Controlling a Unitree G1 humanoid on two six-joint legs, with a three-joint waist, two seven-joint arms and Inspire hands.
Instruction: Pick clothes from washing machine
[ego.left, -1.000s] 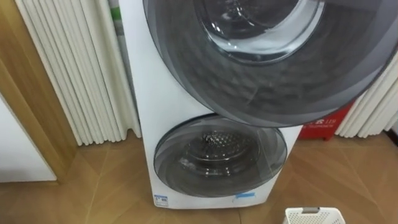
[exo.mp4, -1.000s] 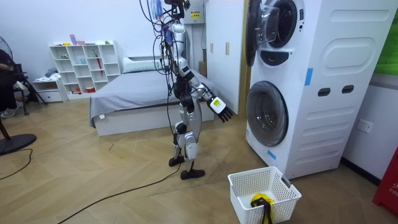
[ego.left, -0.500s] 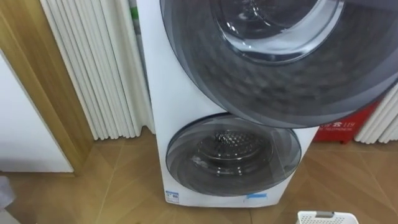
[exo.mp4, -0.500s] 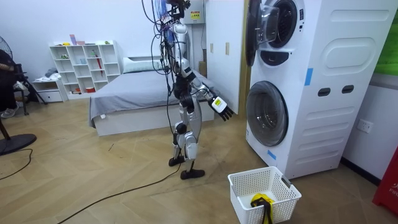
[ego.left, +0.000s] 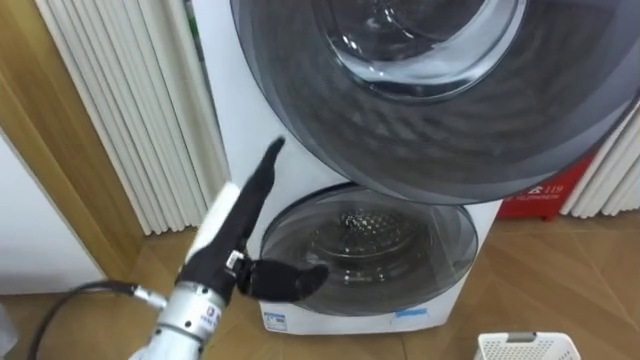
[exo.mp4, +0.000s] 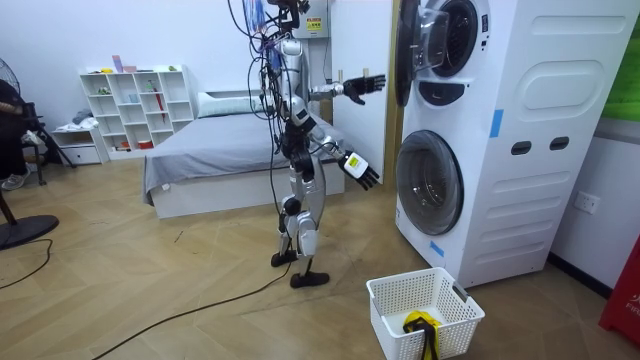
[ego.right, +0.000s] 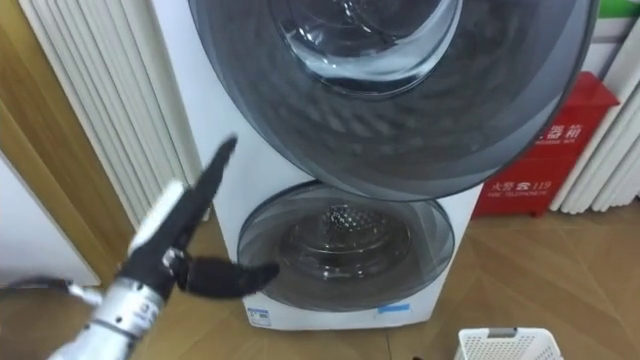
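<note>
I stand a step or two from a white stacked washing machine (exo.mp4: 500, 150). Its upper round door (ego.left: 430, 100) hangs open toward me, grey-rimmed with a glass bowl. The lower round door (ego.left: 365, 250) is closed, and a perforated metal drum shows through its glass. My left hand (ego.left: 225, 235) is raised in front of the machine's left side, open, fingers straight and pointing up at the upper door, touching nothing. In the room view this left hand (exo.mp4: 365, 85) is at the upper door's height. My right hand (exo.mp4: 360, 172) is held low at waist height, fingers spread.
A white laundry basket (exo.mp4: 425, 305) stands on the wood floor by the machine's front corner, with a yellow and black item (exo.mp4: 420, 322) in it. White curtains (ego.left: 130, 110) hang left of the machine and a red box (ego.left: 545, 195) sits to its right. A bed (exo.mp4: 220, 160) lies behind me.
My left arm has risen from out of sight to the upper door's height, hand open. The right hand stays low. The eye view has shifted slightly.
</note>
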